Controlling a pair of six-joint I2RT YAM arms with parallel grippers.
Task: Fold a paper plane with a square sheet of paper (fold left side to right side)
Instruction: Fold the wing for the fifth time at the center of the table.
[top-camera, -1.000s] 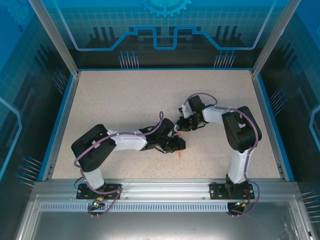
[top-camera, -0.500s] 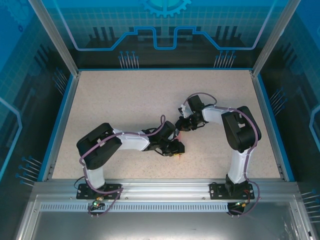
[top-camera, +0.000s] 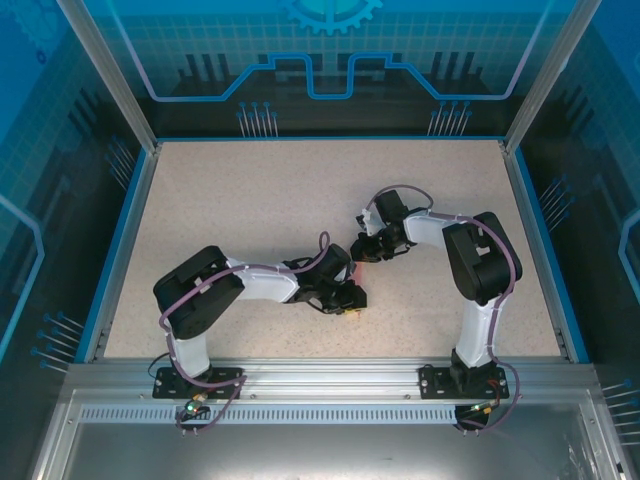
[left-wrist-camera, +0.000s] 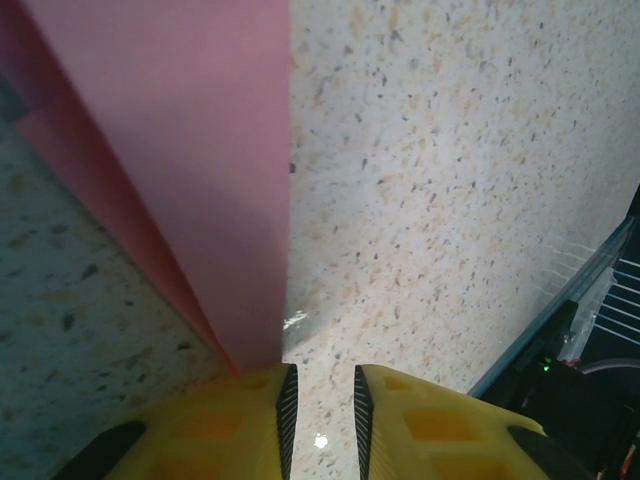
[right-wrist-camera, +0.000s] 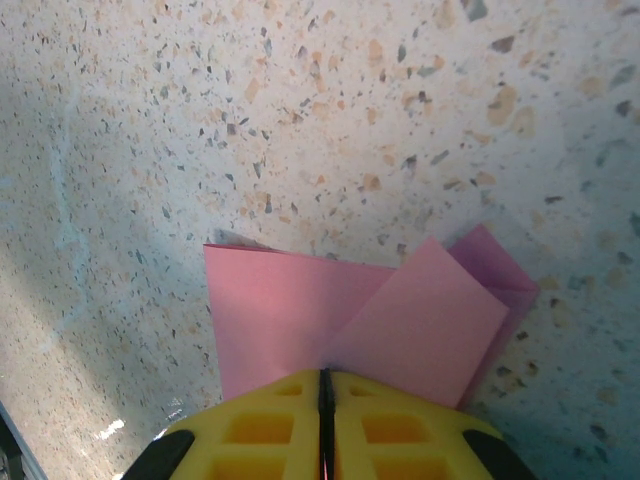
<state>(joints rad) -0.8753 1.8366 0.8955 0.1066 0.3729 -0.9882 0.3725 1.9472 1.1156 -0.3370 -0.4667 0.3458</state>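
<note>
The pink sheet of paper (left-wrist-camera: 200, 150) is creased into a long strip that narrows to a point against the outer side of my left finger (left-wrist-camera: 240, 425). My left gripper (left-wrist-camera: 320, 378) hovers low over the table, jaws a narrow slit apart with bare speckled table between them. In the right wrist view two pink flaps (right-wrist-camera: 290, 310) fan out from the seam of my right gripper (right-wrist-camera: 322, 376), which is shut on the paper's folded middle. In the top view the left gripper (top-camera: 354, 304) sits just in front of the right gripper (top-camera: 362, 252), near the table's middle.
The speckled tabletop (top-camera: 260, 200) is bordered by a blue rim (top-camera: 122, 240) and a metal frame with clear walls. The blue edge and dark cabling (left-wrist-camera: 575, 300) show close to the right in the left wrist view.
My left arm has shifted, drawing its gripper nearer along the paper; the pink tip that showed in front of it is now covered. The right arm has not moved.
</note>
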